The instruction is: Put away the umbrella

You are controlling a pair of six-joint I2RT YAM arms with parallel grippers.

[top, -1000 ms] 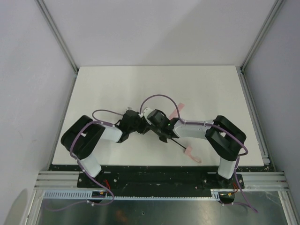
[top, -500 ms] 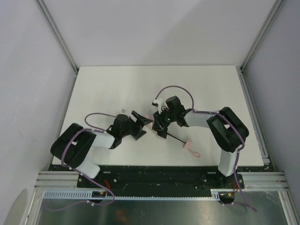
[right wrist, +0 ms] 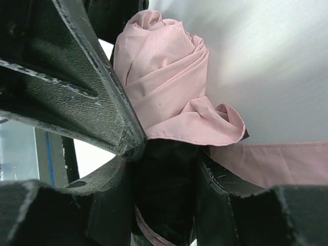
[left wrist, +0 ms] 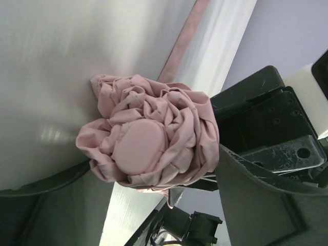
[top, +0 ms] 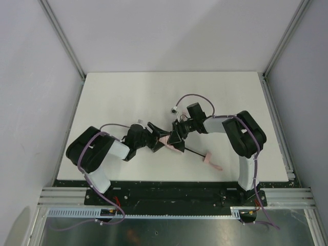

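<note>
Umbrella (left wrist: pixel 169 110) bunched in wrist views; handle (top: pixel 210 160) only overhead

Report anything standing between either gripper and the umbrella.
Nothing visible does. The umbrella, canopy bunched, sits right between the fingers of the left gripper, and the right gripper appears clamped on it from the opposite side.

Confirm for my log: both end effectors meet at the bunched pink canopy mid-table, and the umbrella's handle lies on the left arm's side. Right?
Wrong side. The top external view shows the handle of the umbrella on the right arm's side. The left end effector and right end effector do meet at the bunched pink canopy mid-table.
</note>
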